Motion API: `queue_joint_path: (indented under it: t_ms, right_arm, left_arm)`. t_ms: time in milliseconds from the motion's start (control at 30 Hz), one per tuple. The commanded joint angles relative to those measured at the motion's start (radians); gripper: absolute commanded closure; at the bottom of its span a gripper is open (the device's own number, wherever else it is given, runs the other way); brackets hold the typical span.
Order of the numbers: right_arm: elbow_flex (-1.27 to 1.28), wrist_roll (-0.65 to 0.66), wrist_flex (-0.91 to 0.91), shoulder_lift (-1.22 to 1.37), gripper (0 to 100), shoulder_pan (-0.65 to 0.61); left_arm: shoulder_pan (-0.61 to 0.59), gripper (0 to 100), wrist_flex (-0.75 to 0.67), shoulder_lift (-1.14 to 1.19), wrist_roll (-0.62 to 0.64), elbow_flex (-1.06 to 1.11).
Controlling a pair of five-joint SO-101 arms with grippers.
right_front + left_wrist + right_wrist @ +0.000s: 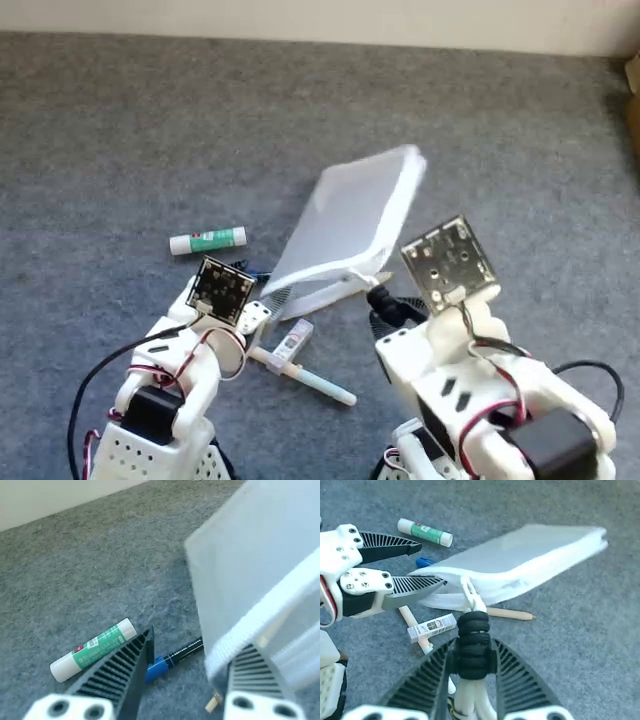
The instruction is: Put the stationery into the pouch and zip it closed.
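A translucent white pouch [355, 215] hangs tilted above the carpet, its mouth toward the arms. My right gripper [473, 650] is shut on the black ribbed zip pull [473, 630] at the mouth's corner. At the other end of the mouth, my left gripper [432, 564] is open, with one finger [415, 585] against the pouch's edge [250, 630]. On the carpet lie a green-and-white glue stick [207, 240], a blue pen [175, 656] partly under the pouch, a small white box [290, 344], a white pen [312, 381] and a wooden pencil [510, 613].
Grey carpet [120, 130] covers the whole table, with open room to the left and at the back. A pale wall [300, 15] runs along the far edge. The two arm bases [160, 420] stand at the front.
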Motion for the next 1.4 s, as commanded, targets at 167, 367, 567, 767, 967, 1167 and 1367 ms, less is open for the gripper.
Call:
queue_joint_path:
  t_ms: [167,367,567,767,967,1167,1367]
  right_arm:
    - [0.044,-0.009,0.015,-0.018,99.4,-0.119]
    - [0.077,-0.006,0.013,-0.018,98.9,-0.139]
    - [0.079,-0.008,0.013,-0.018,94.5,-0.137]
    - [0.105,-0.009,0.013,-0.018,80.6,-0.137]
    - [0.15,-0.009,-0.016,-0.018,80.6,-0.136]
    - [0.2,-0.008,-0.067,-0.015,80.6,-0.136]
    - [0.225,-0.009,-0.114,-0.013,80.6,-0.051]
  left_arm:
    - [-0.007,95,-0.017,-0.013,0.003,-0.048]
    - [-0.007,99,0.032,-0.013,0.005,-0.166]
    - [-0.007,99,0.169,-0.012,0.003,-0.309]
    - [-0.015,99,0.221,-0.01,0.002,-0.394]
    - [-0.028,99,0.213,-0.01,-0.038,-0.406]
    - [-0.139,99,0.221,-0.01,-0.037,-0.489]
    - [-0.203,99,0.221,-0.008,-0.038,-0.544]
